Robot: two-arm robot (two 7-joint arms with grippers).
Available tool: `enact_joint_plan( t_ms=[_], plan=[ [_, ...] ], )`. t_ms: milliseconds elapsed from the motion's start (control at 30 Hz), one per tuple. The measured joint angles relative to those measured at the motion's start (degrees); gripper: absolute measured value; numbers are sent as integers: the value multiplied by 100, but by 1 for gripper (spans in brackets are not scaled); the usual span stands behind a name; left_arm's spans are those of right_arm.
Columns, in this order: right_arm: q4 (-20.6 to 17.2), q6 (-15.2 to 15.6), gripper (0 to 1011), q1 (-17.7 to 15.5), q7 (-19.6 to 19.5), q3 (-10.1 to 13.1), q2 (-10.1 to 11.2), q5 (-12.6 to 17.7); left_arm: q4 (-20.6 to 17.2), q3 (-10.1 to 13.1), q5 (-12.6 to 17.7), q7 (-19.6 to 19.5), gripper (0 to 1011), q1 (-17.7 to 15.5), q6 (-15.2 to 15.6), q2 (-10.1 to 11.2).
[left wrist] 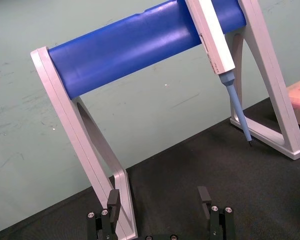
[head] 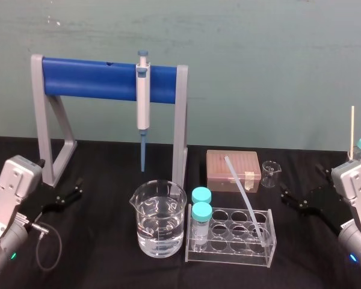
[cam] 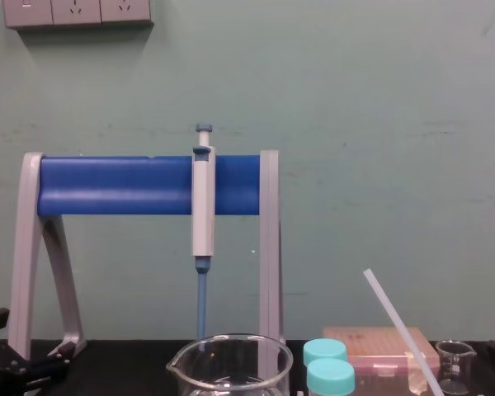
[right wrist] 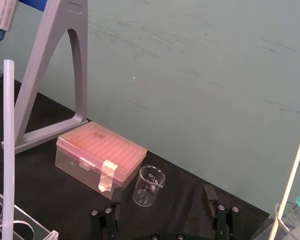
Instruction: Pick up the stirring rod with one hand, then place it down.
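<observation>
Right tool [head: 287,197] open near the rack [head: 228,251], stirring rod [head: 243,194] leaning in it; left tool [head: 78,188] open

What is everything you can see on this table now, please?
pipette stand: one, blue bar on grey legs, back left.
pipette: one, grey with blue tip, hanging from the stand.
large beaker: one, clear glass holding clear liquid, front centre.
tube rack: one, clear, right of the large beaker.
capped vials: two, teal caps, in the rack's left end.
stirring rod: one, translucent white, leaning in the rack.
tip box: one, pink, behind the rack.
small beaker: one, clear, right of the tip box.
thin stick: one, cream, upright at far right.
left claw: one, black, open, at left.
right claw: one, black, open, at right.
</observation>
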Motion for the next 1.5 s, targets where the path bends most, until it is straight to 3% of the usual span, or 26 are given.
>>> enact_joint_plan(
  t_ms=[1500],
  plan=[
    [0, 0, 1003, 0, 0, 0, 0, 0, 0, 0, 0, 0, 1000, 0, 0, 0]
  ],
)
